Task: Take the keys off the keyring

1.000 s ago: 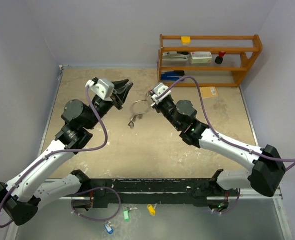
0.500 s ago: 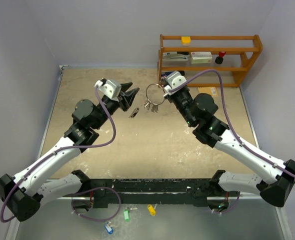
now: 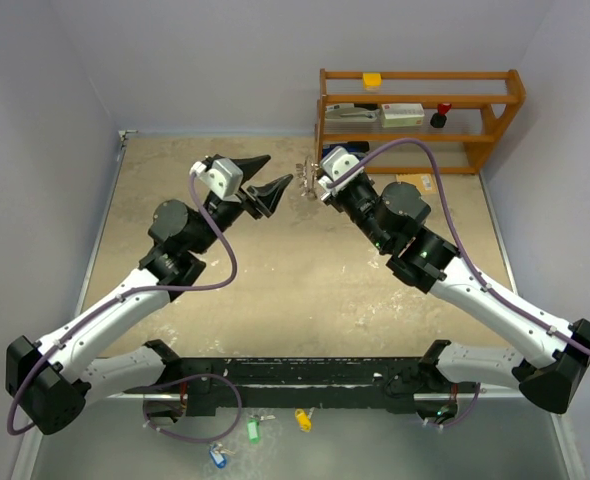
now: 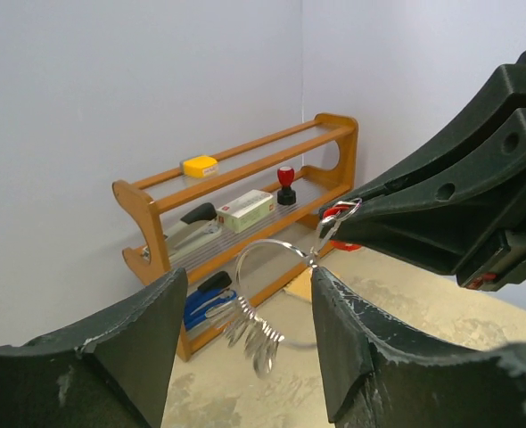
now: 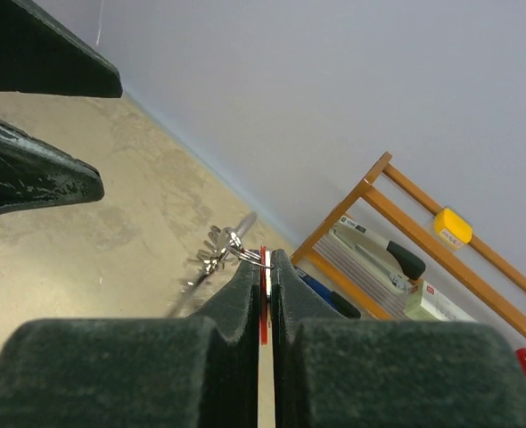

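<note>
Both arms have shifted since half a second ago: the right claw (image 3: 315, 186) has carried the ring (image 4: 267, 243) further up toward the rack (image 3: 415, 75), and the left claw (image 3: 281, 168) has dipped slightly and opened wider. They now meet in the upper middle of the overhead view, above the table (image 3: 275, 290).

Right claw is clamped flat on the red tag (image 5: 262, 316), so the ring hangs in the air from its tip. Left claw is spread wide, holding nothing, with the ring sitting in the gap just ahead of its fingers in its own wrist view.

Progress-wise I'd say this is early. The silver keys (image 4: 256, 337) are all bunched at the lower left of the ring, so pretty much the whole job is left. Whether any key is already lying loose, I can't tell from these views.

Count: one ring, one red tag, and maybe four or five silver keys, though they overlap too much to be sure. No black tag that I can spot.
</note>
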### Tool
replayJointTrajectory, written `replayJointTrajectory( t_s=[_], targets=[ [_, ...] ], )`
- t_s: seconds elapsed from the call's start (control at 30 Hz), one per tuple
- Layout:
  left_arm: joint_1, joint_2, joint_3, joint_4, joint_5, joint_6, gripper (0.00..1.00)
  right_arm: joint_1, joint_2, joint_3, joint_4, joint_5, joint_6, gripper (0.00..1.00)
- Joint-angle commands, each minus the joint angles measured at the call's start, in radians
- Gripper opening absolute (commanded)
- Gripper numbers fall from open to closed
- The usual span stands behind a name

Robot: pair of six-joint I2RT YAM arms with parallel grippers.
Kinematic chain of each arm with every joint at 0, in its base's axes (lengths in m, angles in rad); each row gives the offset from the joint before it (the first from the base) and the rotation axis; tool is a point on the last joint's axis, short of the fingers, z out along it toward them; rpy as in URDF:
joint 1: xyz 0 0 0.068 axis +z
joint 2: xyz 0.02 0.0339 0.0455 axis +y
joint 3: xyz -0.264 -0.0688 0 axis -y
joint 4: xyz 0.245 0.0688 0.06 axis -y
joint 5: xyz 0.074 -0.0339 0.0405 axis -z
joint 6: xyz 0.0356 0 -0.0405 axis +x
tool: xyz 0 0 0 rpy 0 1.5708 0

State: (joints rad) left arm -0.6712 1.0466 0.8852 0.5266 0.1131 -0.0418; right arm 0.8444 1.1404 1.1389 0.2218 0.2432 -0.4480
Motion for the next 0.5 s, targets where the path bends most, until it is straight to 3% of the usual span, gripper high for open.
replayJointTrajectory(
  t_s=[0.0, 0.47],
  targets=[
    [-0.007, 0.015, 0.015, 0.076, 0.046, -0.032, 0.56, 0.004, -0.016, 0.048, 0.055, -0.015, -0.02, 0.0],
    [-0.007, 0.084, -0.049, 0.232, 0.095, -0.115, 0.57, 0.006, -0.014, 0.039, 0.064, -0.018, -0.013, 0.0]
  ],
)
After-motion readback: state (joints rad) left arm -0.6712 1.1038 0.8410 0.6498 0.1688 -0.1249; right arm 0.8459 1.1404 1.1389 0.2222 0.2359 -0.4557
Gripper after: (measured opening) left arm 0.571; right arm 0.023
